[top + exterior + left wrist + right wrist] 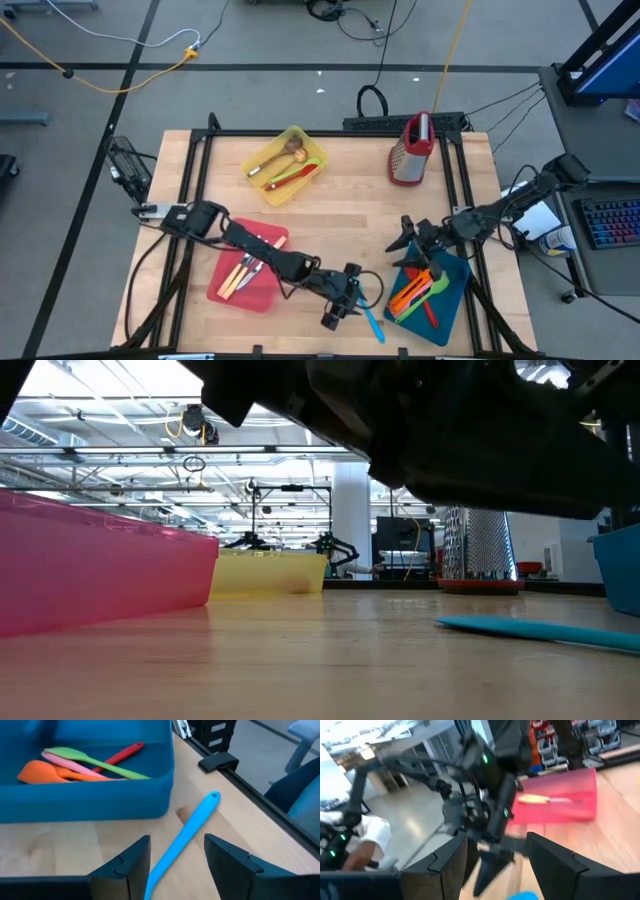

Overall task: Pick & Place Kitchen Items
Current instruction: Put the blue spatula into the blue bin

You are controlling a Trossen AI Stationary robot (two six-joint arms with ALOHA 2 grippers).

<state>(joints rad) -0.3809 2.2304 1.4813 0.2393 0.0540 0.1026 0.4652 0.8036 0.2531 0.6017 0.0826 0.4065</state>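
A slim blue utensil (192,822) lies flat on the wooden table by the front edge, just left of the blue tray (452,300); it also shows in the high view (373,322). My left gripper (340,305) hovers low over it, open, one finger on either side of its handle (165,865) without touching. The blue tray holds orange (37,771), green (95,761), pink and red utensils. My right gripper (408,243) is open and empty above the blue tray's far left corner.
A pink-red tray (228,290) with pale-handled utensils lies at front left under my left arm. A yellow tray (262,190) with a wooden spoon, a red and a green utensil sits at the back. A metal grater (410,150) stands at back right. A person (355,845) shows beyond the table.
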